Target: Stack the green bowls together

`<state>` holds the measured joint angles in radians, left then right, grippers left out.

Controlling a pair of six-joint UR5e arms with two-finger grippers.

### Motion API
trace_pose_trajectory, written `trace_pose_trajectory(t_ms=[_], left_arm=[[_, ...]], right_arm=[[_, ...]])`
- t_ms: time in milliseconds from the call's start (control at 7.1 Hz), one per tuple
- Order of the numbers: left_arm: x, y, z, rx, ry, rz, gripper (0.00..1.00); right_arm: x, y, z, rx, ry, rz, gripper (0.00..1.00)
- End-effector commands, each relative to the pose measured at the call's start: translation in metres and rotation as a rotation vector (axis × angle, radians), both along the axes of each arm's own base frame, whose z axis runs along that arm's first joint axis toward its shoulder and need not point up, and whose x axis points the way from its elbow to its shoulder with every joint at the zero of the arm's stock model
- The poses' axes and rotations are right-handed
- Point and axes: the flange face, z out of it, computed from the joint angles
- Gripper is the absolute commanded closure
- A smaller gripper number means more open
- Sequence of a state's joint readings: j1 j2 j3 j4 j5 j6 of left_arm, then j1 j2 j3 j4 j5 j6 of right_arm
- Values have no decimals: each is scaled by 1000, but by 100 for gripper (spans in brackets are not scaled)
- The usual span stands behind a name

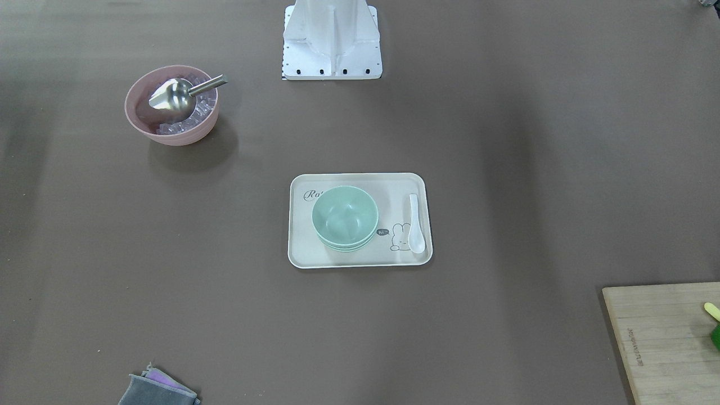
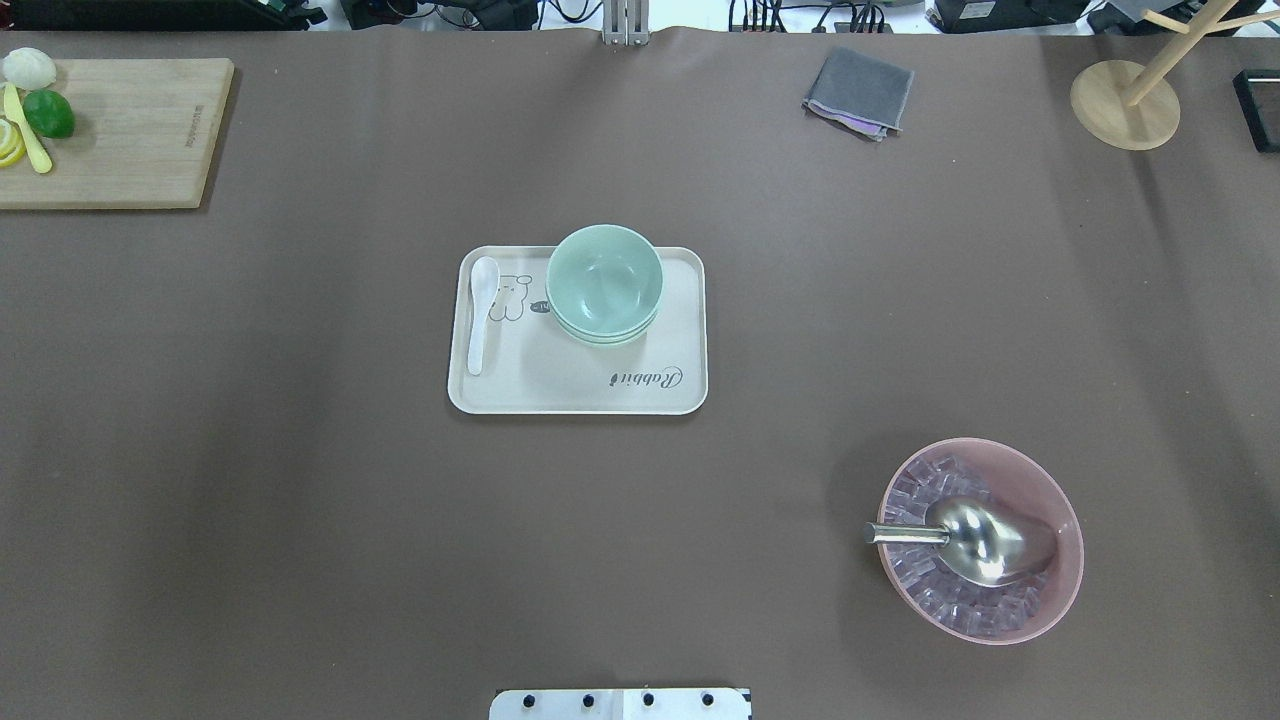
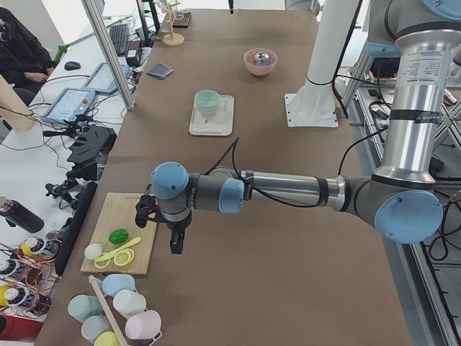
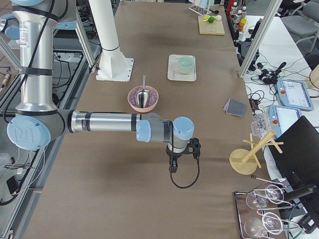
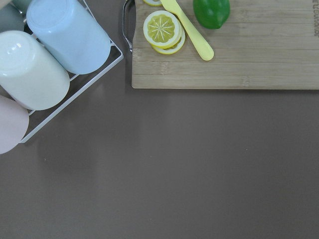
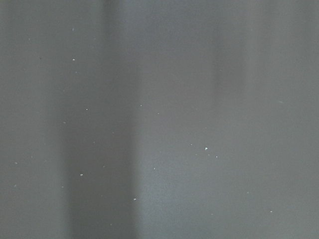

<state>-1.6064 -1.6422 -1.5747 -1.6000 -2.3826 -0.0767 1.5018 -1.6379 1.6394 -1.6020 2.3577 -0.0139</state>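
Observation:
The green bowls (image 2: 606, 284) sit nested in one stack on the far part of a cream tray (image 2: 580, 390) at the table's middle. The stack also shows in the front view (image 1: 345, 218), in the left side view (image 3: 207, 102) and in the right side view (image 4: 185, 63). My left gripper (image 3: 176, 247) hangs over bare table next to the cutting board, far from the bowls. My right gripper (image 4: 172, 167) hangs over bare table at the other end. Both show only in the side views, so I cannot tell whether they are open or shut.
A white spoon (image 2: 481, 312) lies on the tray. A pink bowl (image 2: 985, 540) holds ice cubes and a metal scoop (image 2: 970, 538). A cutting board (image 2: 110, 130) carries a lime and lemon slices. A grey cloth (image 2: 858, 92), a wooden stand (image 2: 1125, 105) and a cup rack (image 5: 45, 64) stand around.

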Motion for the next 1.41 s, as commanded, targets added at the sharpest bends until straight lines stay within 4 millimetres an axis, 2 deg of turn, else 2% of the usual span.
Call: trace_pose_trajectory(t_ms=[0, 282, 423, 704, 1268], left_arm=[[34, -4, -37, -68, 16, -70, 2], [39, -2, -34, -78, 4, -68, 2], [39, -3, -32, -81, 4, -67, 2], [39, -2, -30, -85, 2, -68, 2], [38, -1, -25, -93, -5, -68, 2]], right_arm=[[6, -1, 1, -5, -6, 16, 0], [14, 1, 1, -8, -6, 34, 0], [15, 0, 1, -9, -4, 36, 0], [16, -3, -13, -40, -7, 39, 0], [16, -2, -14, -41, -16, 41, 0]])
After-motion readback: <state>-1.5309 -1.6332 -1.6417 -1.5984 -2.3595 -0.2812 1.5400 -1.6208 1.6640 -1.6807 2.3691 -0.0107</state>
